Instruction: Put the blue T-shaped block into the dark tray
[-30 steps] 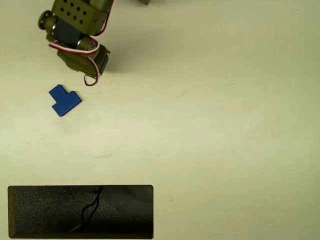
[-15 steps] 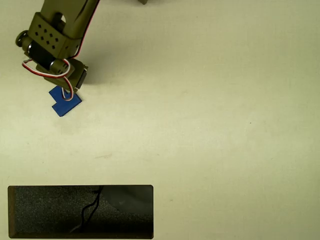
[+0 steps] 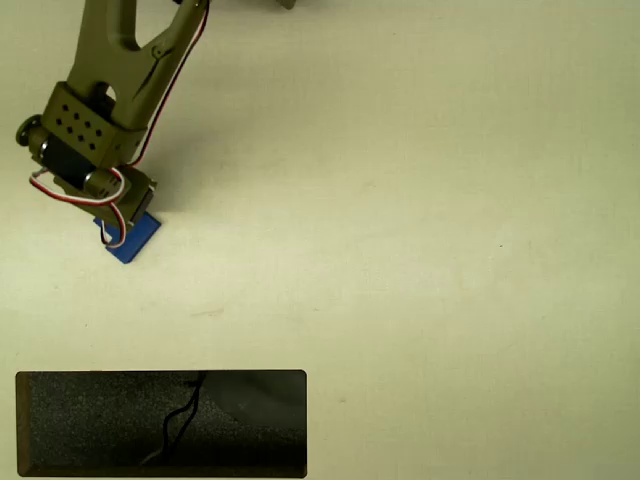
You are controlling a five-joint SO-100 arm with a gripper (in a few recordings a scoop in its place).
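End effector [image 3: 118, 218] moved down over blue T-shaped block [image 3: 135, 238], partly covering it.

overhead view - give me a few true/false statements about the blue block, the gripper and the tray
1. The blue T-shaped block lies inside the dark tray. False: it lies on the table, well above the tray in the overhead view.
2. The arm's head covers part of the block. True.
3. The tray sits at the bottom left of the picture. True.
4. The gripper hovers over the tray. False: it is over the block, at the upper left.
5. A thin dark squiggle shows inside the tray. True.
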